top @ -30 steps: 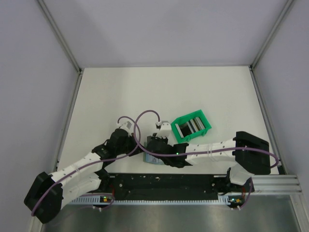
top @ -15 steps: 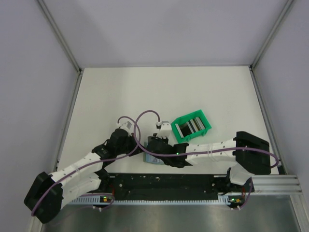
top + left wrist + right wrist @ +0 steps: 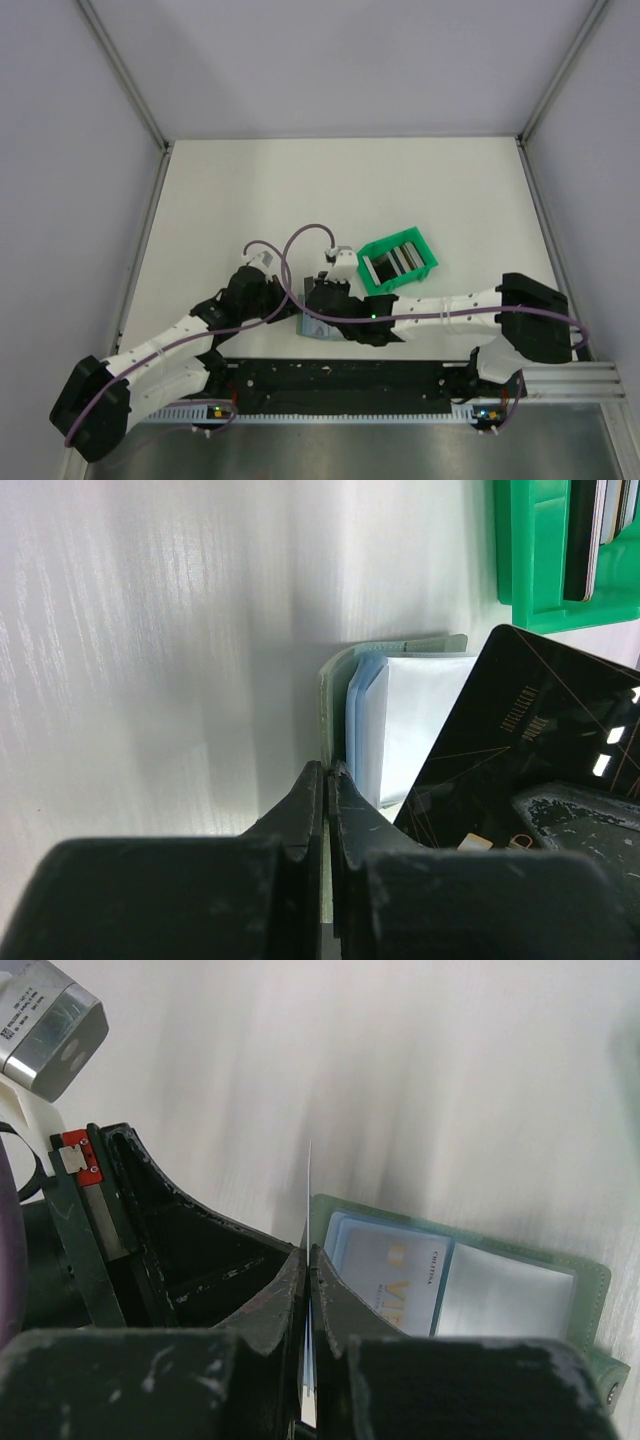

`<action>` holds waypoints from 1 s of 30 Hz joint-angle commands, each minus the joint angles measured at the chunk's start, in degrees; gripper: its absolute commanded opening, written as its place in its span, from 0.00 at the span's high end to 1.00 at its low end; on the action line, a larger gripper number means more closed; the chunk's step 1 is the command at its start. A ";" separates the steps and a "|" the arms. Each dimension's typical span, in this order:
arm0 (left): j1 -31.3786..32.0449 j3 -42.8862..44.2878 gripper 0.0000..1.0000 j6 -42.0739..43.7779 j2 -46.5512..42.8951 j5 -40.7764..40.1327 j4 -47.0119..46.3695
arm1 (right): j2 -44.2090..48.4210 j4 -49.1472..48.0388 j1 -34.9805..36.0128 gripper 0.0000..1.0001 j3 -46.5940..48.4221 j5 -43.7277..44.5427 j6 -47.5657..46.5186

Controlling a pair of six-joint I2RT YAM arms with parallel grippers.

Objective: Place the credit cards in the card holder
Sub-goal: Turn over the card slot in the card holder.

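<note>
The card holder (image 3: 500, 1295) lies open on the table, grey-green with a light blue inside; a whitish card (image 3: 385, 1282) with gold letters sits in its left pocket. My left gripper (image 3: 327, 772) is shut on the holder's left edge (image 3: 335, 695). My right gripper (image 3: 308, 1252) is shut on a black credit card (image 3: 520, 740), seen edge-on (image 3: 308, 1185) in the right wrist view, held upright at the holder's left side. In the top view both grippers (image 3: 295, 305) (image 3: 314, 303) meet over the holder (image 3: 312, 330). More cards (image 3: 590, 530) stand in the green bin.
The bright green open bin (image 3: 398, 262) stands just right of and behind the grippers, also at the upper right in the left wrist view (image 3: 535, 570). The left gripper's black body (image 3: 150, 1250) is close to the left of the right fingers. White walls surround the table.
The right arm's elbow and forearm have shifted a little to the right and lower; its gripper stays at the holder with the card. The left arm has not moved.
</note>
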State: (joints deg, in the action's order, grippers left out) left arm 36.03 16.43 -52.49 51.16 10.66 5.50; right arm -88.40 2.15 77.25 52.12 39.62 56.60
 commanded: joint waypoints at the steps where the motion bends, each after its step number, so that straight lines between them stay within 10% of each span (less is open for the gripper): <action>1: -0.26 -0.25 1.00 0.11 0.00 -0.46 -2.95 | -1.60 -0.05 0.97 1.00 1.76 0.20 0.09; 30: -0.17 0.01 1.00 -0.07 -0.36 -0.02 -3.12 | -7.84 8.65 1.06 1.00 8.61 -1.12 -0.44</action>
State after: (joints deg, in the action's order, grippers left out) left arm 36.03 16.43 -52.47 51.16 10.46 5.56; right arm -94.96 7.46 77.25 56.93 38.65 56.55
